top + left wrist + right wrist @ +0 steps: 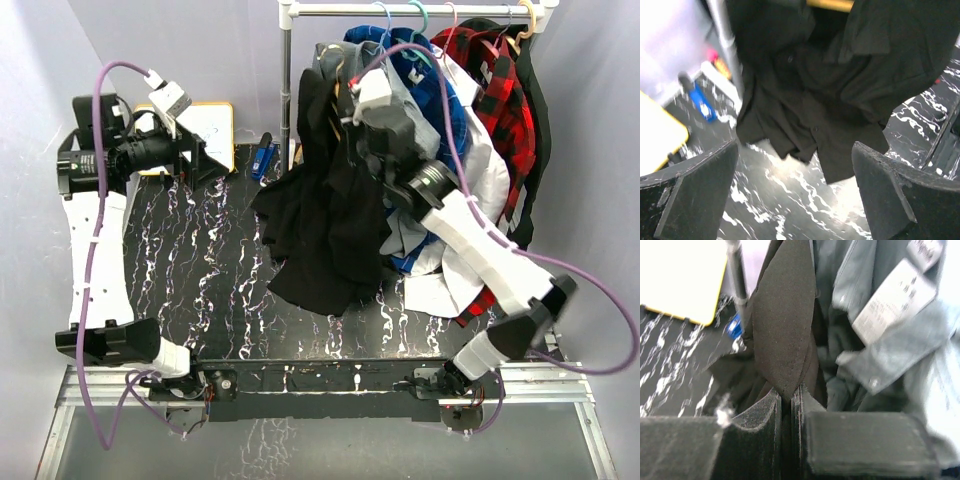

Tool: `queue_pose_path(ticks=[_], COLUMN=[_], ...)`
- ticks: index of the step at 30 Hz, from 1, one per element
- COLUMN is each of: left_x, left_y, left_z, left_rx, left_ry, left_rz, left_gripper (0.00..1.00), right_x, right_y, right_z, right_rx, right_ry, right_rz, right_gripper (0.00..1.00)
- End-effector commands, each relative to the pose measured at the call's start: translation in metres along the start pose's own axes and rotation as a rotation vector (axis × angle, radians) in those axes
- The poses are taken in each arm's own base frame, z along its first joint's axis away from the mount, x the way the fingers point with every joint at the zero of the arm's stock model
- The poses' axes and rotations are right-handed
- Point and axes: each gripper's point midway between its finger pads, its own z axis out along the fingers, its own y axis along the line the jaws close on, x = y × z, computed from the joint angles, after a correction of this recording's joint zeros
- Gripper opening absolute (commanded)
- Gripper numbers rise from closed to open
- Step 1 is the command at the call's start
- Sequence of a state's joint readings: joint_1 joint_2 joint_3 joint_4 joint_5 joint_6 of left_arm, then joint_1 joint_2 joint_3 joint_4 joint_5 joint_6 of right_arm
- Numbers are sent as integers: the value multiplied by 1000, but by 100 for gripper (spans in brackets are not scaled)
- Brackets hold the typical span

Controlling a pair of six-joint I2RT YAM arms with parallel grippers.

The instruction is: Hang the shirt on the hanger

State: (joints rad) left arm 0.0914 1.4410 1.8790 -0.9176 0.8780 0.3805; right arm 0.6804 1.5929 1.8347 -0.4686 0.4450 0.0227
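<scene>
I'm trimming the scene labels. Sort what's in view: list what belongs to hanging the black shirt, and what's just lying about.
Belongs to the job:
black shirt
yellow-orange hanger
right claw, shut on the shirt
left claw, open

Just lying about:
red plaid shirt
grey tagged shirt
blue item
yellow-edged board

Top view, 12 o'clock = away from the arm bases. Rail [420, 10] spans the table's [200, 300] far edge toward 1 o'clock, and its post [287, 90] stands at 12. Shirt [325, 230] hangs just right of the post, its lower part over the table's centre. Hanger [832, 4] is above it (only a short piece shows). Other garments crowd the rail at the shirt's 3 o'clock, the plaid shirt [490, 80] among them. Board [215, 125] lies at 11 o'clock, with a small object [265, 158] between board and post.
</scene>
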Motion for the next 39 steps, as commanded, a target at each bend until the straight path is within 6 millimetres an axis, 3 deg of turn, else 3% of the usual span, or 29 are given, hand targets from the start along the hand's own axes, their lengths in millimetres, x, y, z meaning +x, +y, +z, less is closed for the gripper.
queue_pose_path(ticks=[1, 5, 8, 11, 13, 16, 22, 27, 29, 31, 33, 39], left_x=[-43, -58, -77, -80, -81, -89, -91, -75, -50, -27, -15, 2], left_y=[-63, -76, -87, -94, -98, -87, -82, -83, -91, -101, -99, -100], left_z=[-24, -24, -26, -22, -15, 1, 24, 62, 96, 116, 125, 128], left_rx=[298, 400, 553, 610, 665, 695, 729, 659, 500, 476, 462, 449], left_ry=[-177, -295, -374, -375, -334, -292, -247, -180, -41, 96, 137, 165], left_rz=[349, 480, 364, 326, 268, 112, -55, -171, -61, -47, -89, -46], left_gripper=[95, 98, 98, 98, 98, 98, 98, 98, 98, 98, 98, 98], right_x=[-27, 16, 32, 53, 70, 88, 103, 115, 114, 112, 111, 116], right_y=[8, 14, 24, 32, 43, 54, 56, 62, 61, 62, 64, 60], right_z=[-75, -106, -129, -142, -147, -150, -140, -117, -109, -104, -103, -104], right_rx=[-228, -343, -454, -525, -595, -653, -620, -530, -501, -491, -496, -478], right_ry=[-93, 11, 29, 104, 170, 237, 261, 283, 268, 257, 254, 252], right_rz=[65, 12, -1, -15, -19, -18, -31, -85, -94, -97, -103, -105], right_gripper=[0, 0, 0, 0, 0, 0, 0, 0, 0, 0, 0, 0])
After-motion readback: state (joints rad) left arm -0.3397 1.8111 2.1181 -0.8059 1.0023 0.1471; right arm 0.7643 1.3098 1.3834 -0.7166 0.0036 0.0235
